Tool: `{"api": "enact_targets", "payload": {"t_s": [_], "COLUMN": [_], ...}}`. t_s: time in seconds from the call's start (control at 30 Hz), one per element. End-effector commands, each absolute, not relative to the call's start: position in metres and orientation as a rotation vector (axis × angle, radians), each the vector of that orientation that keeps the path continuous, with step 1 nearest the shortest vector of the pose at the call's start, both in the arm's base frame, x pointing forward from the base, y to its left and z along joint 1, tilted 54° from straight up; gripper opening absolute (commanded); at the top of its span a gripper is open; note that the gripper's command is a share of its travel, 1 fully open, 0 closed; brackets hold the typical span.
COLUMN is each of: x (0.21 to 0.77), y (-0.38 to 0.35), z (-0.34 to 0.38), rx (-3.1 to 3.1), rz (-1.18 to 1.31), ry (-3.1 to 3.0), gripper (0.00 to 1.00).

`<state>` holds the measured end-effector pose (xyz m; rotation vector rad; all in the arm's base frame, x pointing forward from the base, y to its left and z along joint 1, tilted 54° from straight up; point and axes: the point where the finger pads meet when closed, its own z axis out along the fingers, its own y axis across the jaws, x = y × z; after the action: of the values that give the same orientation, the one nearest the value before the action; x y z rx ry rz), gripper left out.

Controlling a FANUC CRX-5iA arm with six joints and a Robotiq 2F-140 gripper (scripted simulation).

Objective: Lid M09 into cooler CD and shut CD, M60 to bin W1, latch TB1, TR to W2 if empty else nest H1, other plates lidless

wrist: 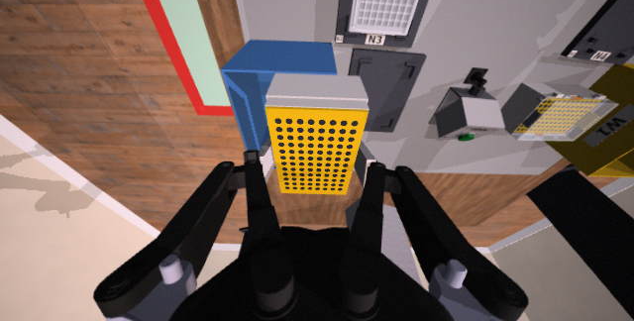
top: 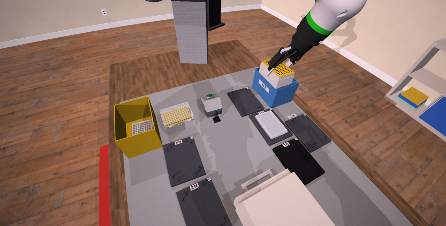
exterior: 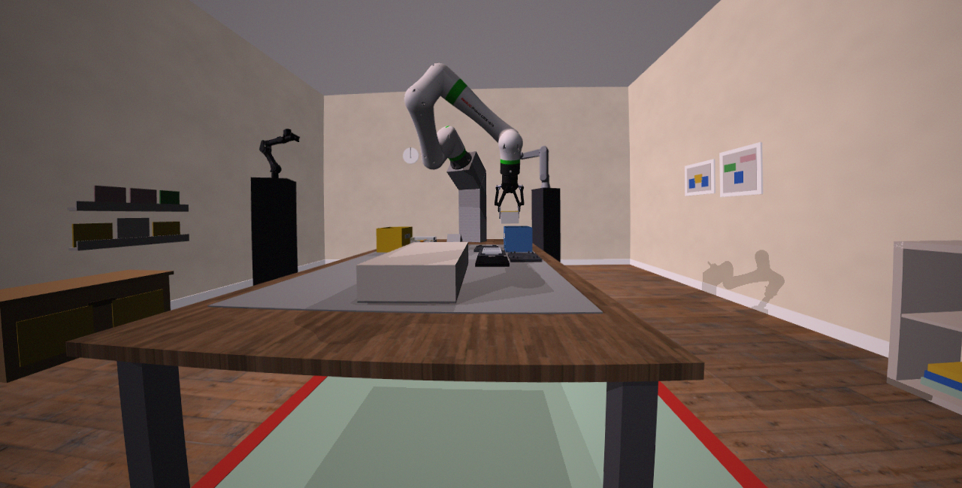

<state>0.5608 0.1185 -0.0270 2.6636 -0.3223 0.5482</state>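
Observation:
My gripper (top: pixel 280 65) is shut on the tip rack TR (top: pixel 278 73), a white box with a yellow top full of empty holes. It holds the rack upright just above the blue bin W2 (top: pixel 276 92). In the wrist view the rack (wrist: pixel 315 148) sits between my fingers, with the blue bin (wrist: pixel 263 83) below and to the left. The yellow bin W1 (top: pixel 131 126) holds a white plate (top: pixel 142 127). Tip box TB1 (top: pixel 176 115) stands between W1 and the green DONE key (top: pixel 209 95). The cooler CD (top: pixel 280 199) looks shut.
A white plate (top: pixel 270 124) lies in nest N3. Nests N4 (top: pixel 183 160), N2 (top: pixel 202 204) and H1 (top: pixel 307 131) are bare. The lid park (top: pixel 245 101) beside W2 is bare. N1 (top: pixel 297 160) shows as a flat black slab.

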Motion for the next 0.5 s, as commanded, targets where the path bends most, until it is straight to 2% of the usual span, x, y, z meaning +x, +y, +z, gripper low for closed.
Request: {"api": "enact_targets", "payload": {"t_s": [0.0,0.47], "x": [0.559,0.555], "y": [0.127,0.149], "z": [-0.035,-0.057], "rx": [2.664,2.664], "rz": [0.549,0.549], "ry": [-0.322,-0.322], "gripper": [0.00,0.00]}}
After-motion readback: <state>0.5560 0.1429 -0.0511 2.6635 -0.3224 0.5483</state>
